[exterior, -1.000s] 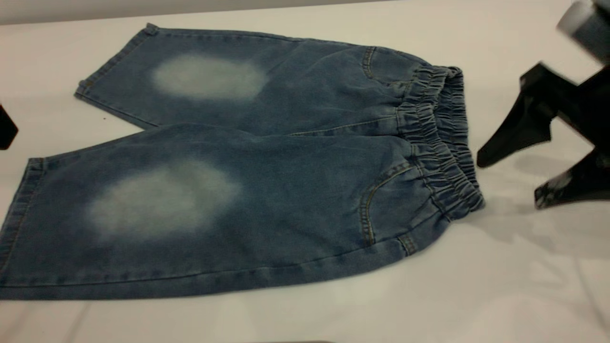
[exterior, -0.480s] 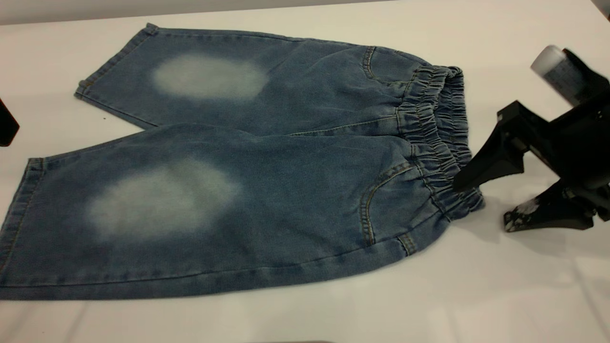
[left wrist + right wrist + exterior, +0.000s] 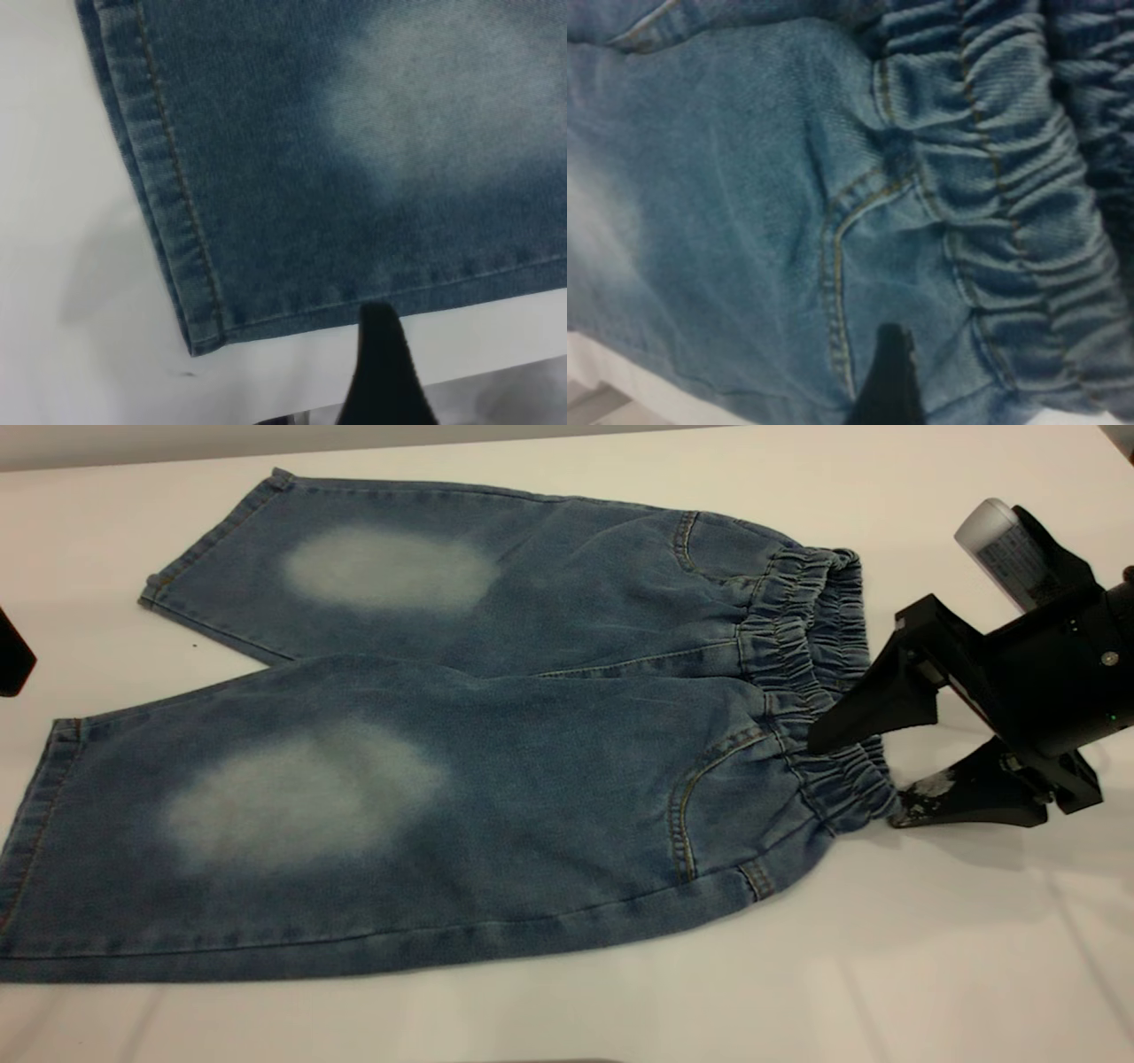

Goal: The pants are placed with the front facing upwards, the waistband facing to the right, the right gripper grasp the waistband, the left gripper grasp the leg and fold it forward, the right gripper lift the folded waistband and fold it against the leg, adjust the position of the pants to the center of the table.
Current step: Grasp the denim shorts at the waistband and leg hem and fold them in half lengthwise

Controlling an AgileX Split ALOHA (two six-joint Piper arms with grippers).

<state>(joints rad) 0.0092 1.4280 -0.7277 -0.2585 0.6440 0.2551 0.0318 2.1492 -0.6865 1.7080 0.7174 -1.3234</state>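
The right pincer (image 3: 855, 779) stands wide open at the near end of the waistband (image 3: 819, 691), one finger above the ruched strip, the other at bench level beside it. The pants (image 3: 461, 735) lie flat, front up, legs leftward, on the white bench (image 3: 930, 957). The left pincer (image 3: 13, 660) waits at the left edge; whether it is open I cannot tell.

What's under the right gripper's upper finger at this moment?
The waistband of the pants lies under the open right gripper: its upper finger is over the ruched band, the lower one on the table beside it. Whether the upper finger touches the cloth cannot be told.
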